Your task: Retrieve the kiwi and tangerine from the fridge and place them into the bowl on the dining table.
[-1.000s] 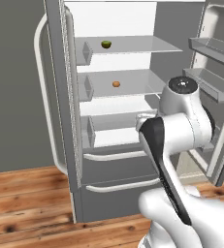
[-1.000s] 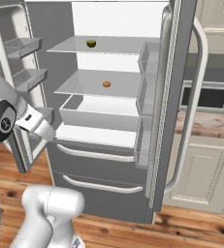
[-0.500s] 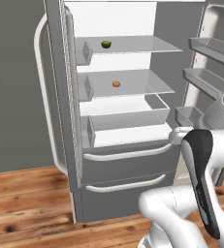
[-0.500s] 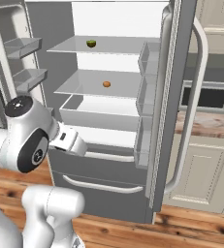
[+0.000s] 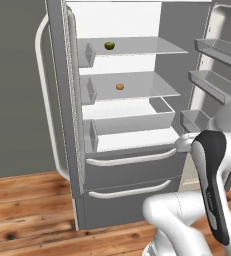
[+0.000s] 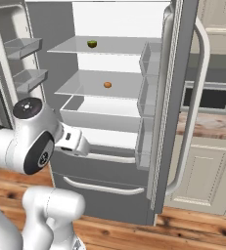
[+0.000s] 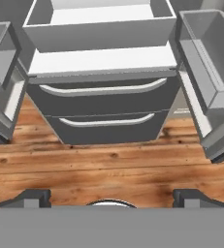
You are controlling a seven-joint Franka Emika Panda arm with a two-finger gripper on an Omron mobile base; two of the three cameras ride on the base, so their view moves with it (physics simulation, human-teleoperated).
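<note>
Well apart: jaws wide, fridge (image 5: 132, 165) doors open.

- A wood floor (image 5: 27, 210) of warm orange-brown planks with dark knots runs along the bottom of both base views and across the hand view (image 7: 108, 169).
- A plain grey wall (image 5: 12, 85) fills the left side of the left base view, meeting the floor in a straight line.
- In the right base view, cream cabinets (image 6: 202, 171) with panelled doors stand at the right, under a mottled stone counter (image 6: 207, 124).
- A silver oven (image 6: 210, 97) with a dark window sits on that counter.
- Light is even and soft, with no hard shadows.
</note>
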